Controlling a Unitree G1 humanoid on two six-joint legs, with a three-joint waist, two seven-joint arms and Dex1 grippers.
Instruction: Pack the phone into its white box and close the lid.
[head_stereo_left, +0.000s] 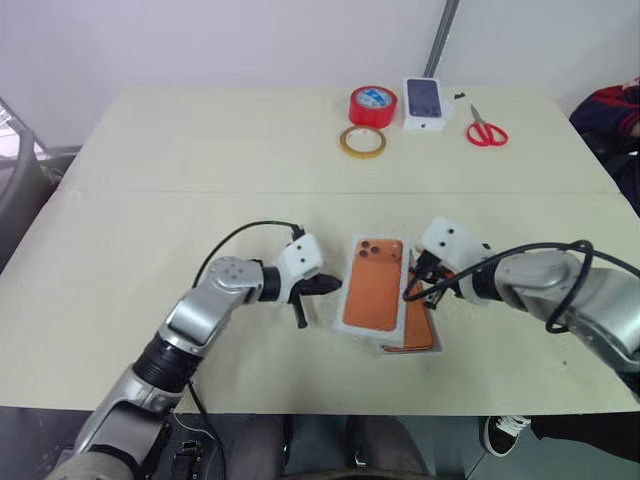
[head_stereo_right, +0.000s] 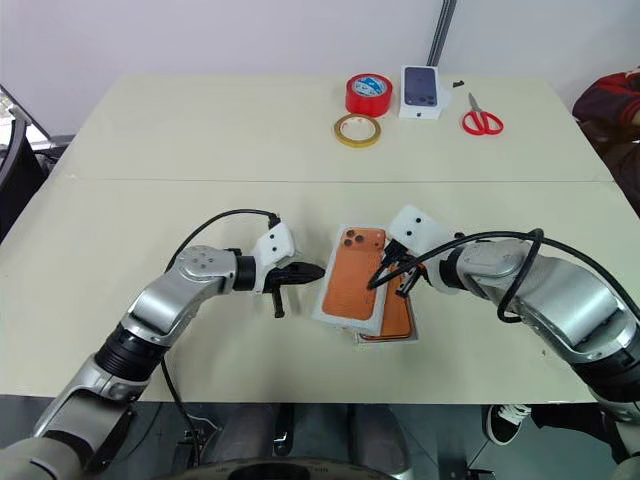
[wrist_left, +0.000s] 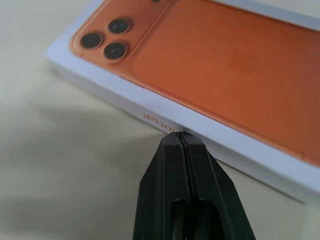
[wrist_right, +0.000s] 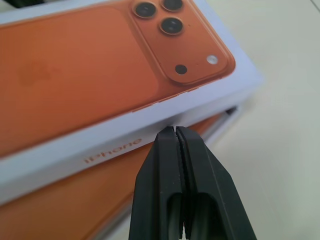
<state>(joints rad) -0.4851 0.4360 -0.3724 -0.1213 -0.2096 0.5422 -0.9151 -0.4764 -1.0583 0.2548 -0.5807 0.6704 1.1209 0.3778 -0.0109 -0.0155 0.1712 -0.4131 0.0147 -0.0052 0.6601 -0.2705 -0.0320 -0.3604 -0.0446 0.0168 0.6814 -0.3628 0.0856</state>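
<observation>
The deep white cardboard lid (head_stereo_left: 373, 283), with an orange phone printed on its outer face, lies printed side up near the front of the pale tabletop (head_stereo_left: 200, 150). It sits crooked over the shallow white cardboard box (head_stereo_right: 352, 330), so the two do not line up. From under the lid's right side a flat copper-orange surface comes out, which I judge to be the phone (head_stereo_left: 422, 325) lying in the box; in the right wrist view it shows below the lid's white wall.

The left claw (head_stereo_left: 327, 286) has its two black fingers pressed together and holds nothing; its tip is at the lid's left long wall, touching it or almost. The right claw (head_stereo_right: 377, 282) is also closed and empty, with its tip at the lid's right long wall. So both claws stand against the lid from opposite sides.

The step in hand, I think, is closing: the phone seems packed, but the lid is not seated yet. The next move calls for pushing the lid from both sides until it is square over the box, then pressing it down. If only one side is pushed, the lid can turn more, or the whole box can slide on the tabletop.
</observation>
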